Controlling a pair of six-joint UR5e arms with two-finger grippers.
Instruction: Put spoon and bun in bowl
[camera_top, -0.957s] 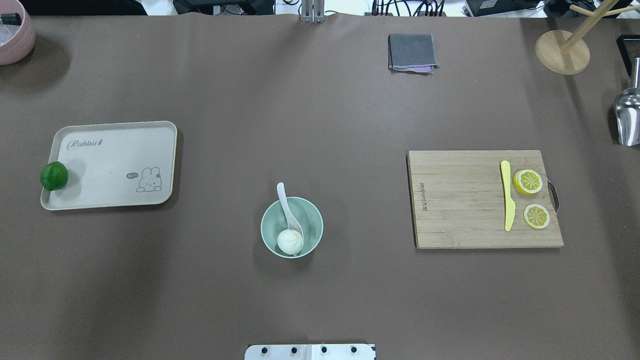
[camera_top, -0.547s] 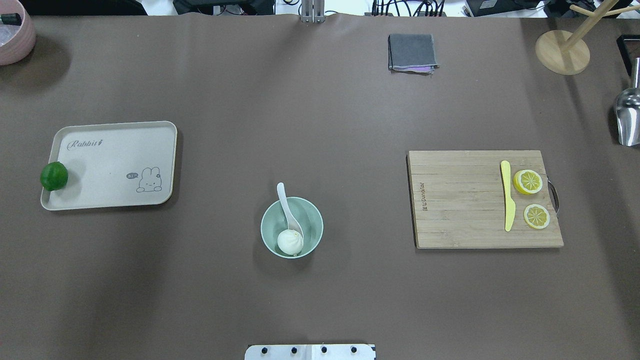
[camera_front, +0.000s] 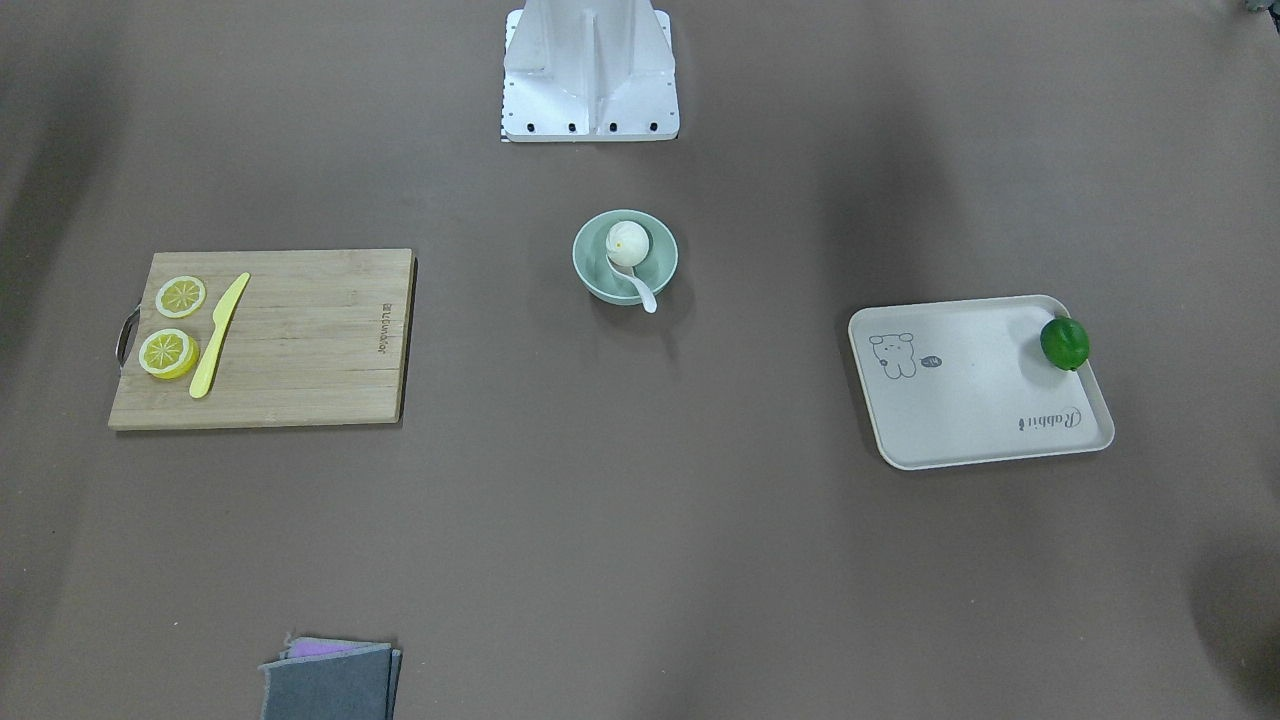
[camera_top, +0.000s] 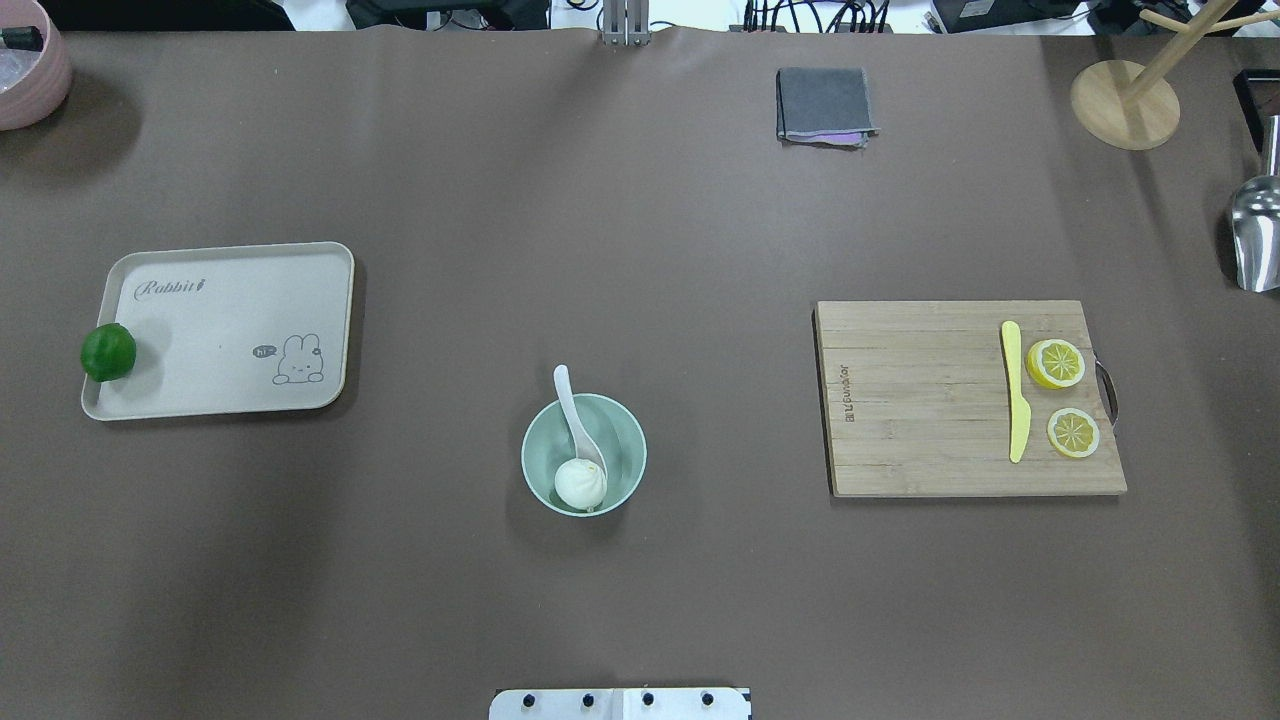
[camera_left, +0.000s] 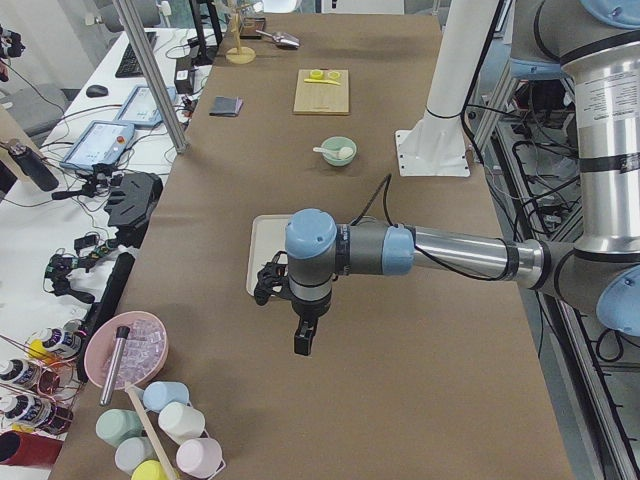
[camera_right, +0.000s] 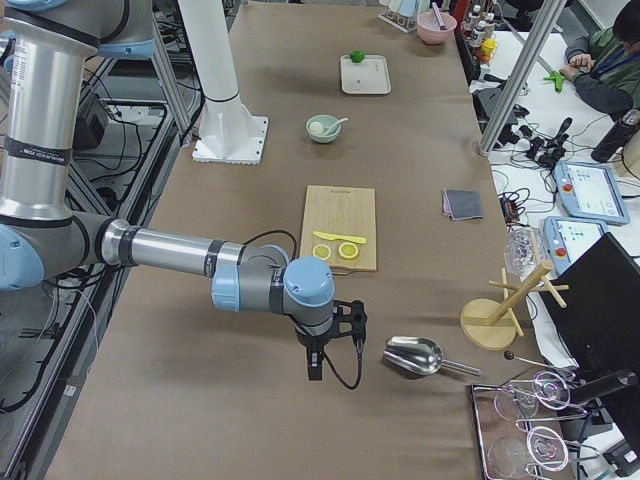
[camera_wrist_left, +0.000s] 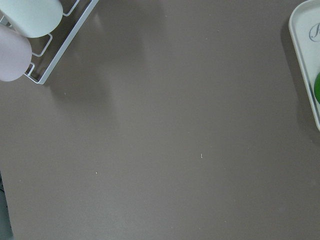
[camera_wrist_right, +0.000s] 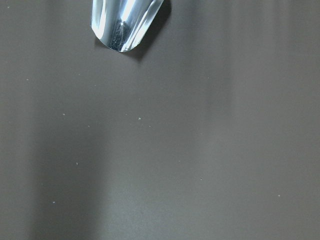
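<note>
I cannot tell whether the jaws of the left gripper (camera_left: 301, 344) or the right gripper (camera_right: 316, 368) are open or closed; each hangs over bare table, the left near the robot's left end of the worktop, the right near its right end, just beside one metal scoop (camera_right: 414, 354). One mint-green bowl (camera_top: 628, 452) stands midway along the worktop, nearer the robot's edge than the far edge. It holds one bun (camera_top: 580, 484), on the side closest to the robot, and one white spoon (camera_top: 572, 405), whose scoop lies inside against the bun while its handle leans out over the far rim. Toward the left end lies one white tray (camera_top: 220, 300), holding a single green lime (camera_top: 108, 352) against its rim on the left-end side. Toward the right end lies one wooden cutting board (camera_top: 920, 400), carrying two lemon slices (camera_top: 1056, 363) (camera_top: 1073, 433) and one yellow knife (camera_top: 1014, 390) just beside them. One folded grey cloth (camera_top: 823, 104) sits by the far edge, one pink bowl (camera_top: 30, 80) in the far left corner, and one wooden stand (camera_top: 1124, 104) in the far right corner.
</note>
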